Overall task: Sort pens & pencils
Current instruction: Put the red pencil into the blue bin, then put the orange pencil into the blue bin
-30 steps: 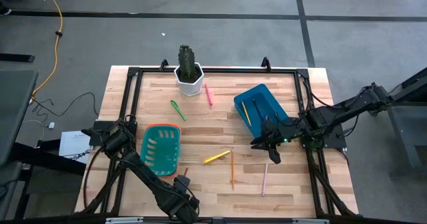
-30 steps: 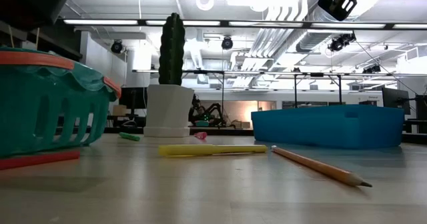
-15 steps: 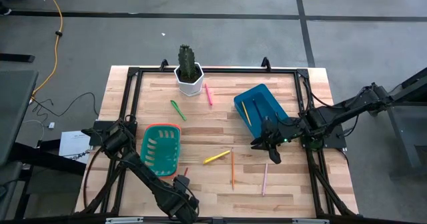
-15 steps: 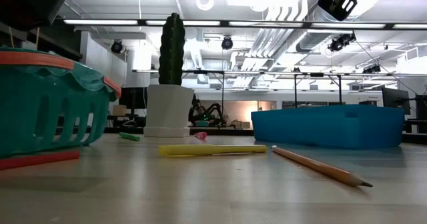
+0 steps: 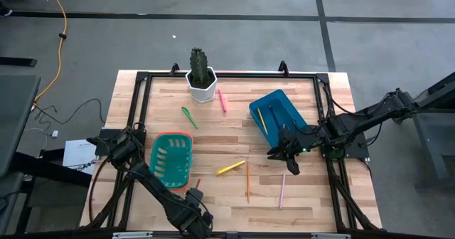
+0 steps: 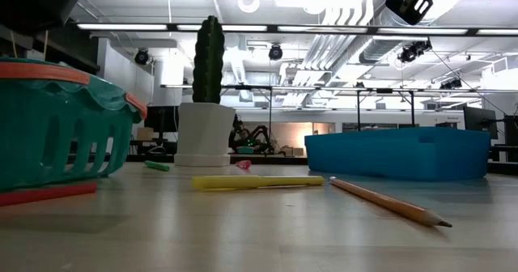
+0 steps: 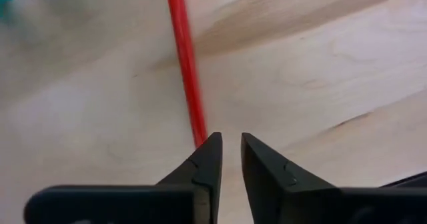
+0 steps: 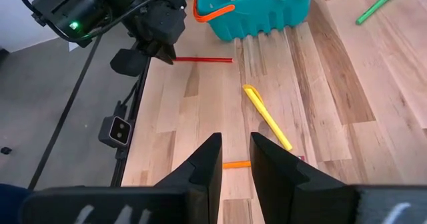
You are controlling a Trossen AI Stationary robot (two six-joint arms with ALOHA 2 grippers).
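There were three pens [image 5: 230,168] and five pencils [image 5: 247,180]. The left pincer [image 7: 227,141] was nearly closed and held nothing; the red pencil [image 7: 187,71] had its end hidden behind it. The right pincer [image 8: 235,141] was a little apart, empty.

A green pen [image 5: 189,117] is lying slanted near the table's back left, and a hot pink pen [image 5: 222,100] is lying farther back. A yellow pen [image 5: 230,168] is resting at mid-table, just beside an upright-running orange pencil [image 5: 247,181]. A pale salmon pencil [image 5: 281,190] is lying to its right. A thin red pencil [image 7: 187,64] is lying near the front edge
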